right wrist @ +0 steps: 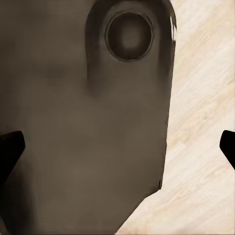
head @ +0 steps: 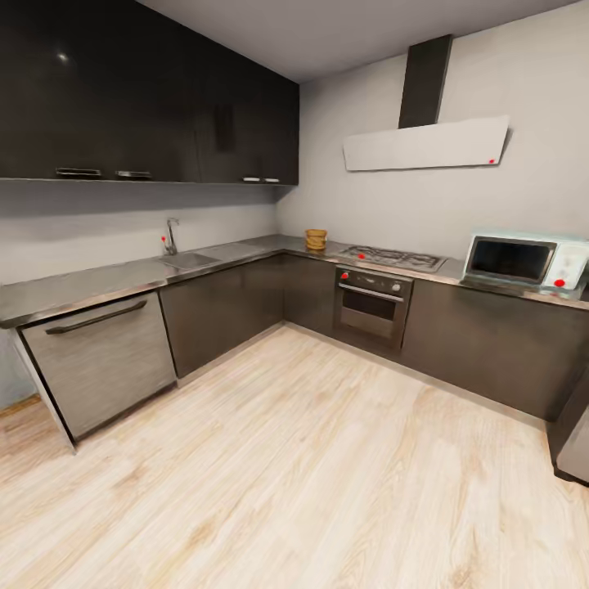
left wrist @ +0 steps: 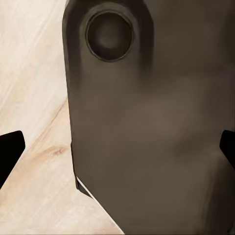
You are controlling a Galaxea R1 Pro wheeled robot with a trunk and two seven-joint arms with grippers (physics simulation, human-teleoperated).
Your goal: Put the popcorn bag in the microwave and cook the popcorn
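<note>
Wide look across the kitchen (head: pixel 294 343) from the head camera, over a light wood plank floor (head: pixel 311 474). L-shaped grey steel desk (head: pixel 98 282) running along two walls above dark brown cabinet fronts (head: pixel 221 307). Popcorn bag (head: pixel 316 239) standing upright on the desk near the inner corner, small and tan, between the sink (head: pixel 190 261) with its tap (head: pixel 171 235) and the gas hob (head: pixel 393 258). Contents of the bag too small to make out. Microwave (head: pixel 525 261), pale mint-blue with a dark glass door, sitting closed at the far right end of the desk, well apart from the bag, beyond the hob. Black built-in oven (head: pixel 372 304) with a steel handle just beneath the hob. White slanted hood (head: pixel 425 144) on the grey wall above the hob, below a dark chimney. Glossy black upper cabinets (head: pixel 147 98) over the sink run. Steel-fronted dishwasher (head: pixel 100 360) at the left end.

In the left wrist view, left end effector (left wrist: pixel 117 149) spread wide, dark fingertips (left wrist: pixel 10 152) at opposite edges of the picture, nothing between them; beyond, a dark grey-brown robot body part (left wrist: pixel 147 127) with a round recess, over wood floor. In the right wrist view, right end effector (right wrist: pixel 117 147) likewise wide apart and holding nothing, dark fingertips (right wrist: pixel 11 149) at both edges, facing a similar dark part (right wrist: pixel 83 127) with a round recess above the planks.
</note>
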